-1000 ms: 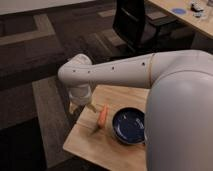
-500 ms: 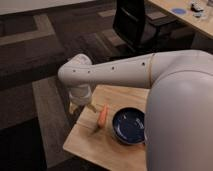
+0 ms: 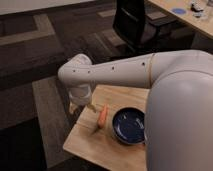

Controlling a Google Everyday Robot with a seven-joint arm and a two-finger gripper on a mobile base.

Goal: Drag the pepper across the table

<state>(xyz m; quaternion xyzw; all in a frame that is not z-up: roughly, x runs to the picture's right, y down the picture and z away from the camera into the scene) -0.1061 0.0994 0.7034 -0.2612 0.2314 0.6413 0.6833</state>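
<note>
Here's the single camera view, looking down over the robot's big white arm [image 3: 120, 72], which sweeps in from the right and bends down toward the light tan wooden table [image 3: 92, 147]. The gripper [image 3: 83, 107] hangs at the end of the wrist, high over the table's far left edge, and whether it is open or closed cannot be told from here. Below it to the right lies the small slim orange-red tapered pepper [image 3: 102, 117], flat on the wood, lying lengthwise away from the camera, between the gripper and the round dark blue bowl [image 3: 129, 126]. The pepper sits close to the bowl's left rim; the gripper is not touching it. By my reading, the drag has yet to start: the gripper is still well above the pepper and off to its left, and the whole sweep across the top looks left to do. The count: one pepper, one bowl, one table, one gripper, plus one black office chair [image 3: 134, 22] and one pale desk [image 3: 172, 17] behind.
</note>
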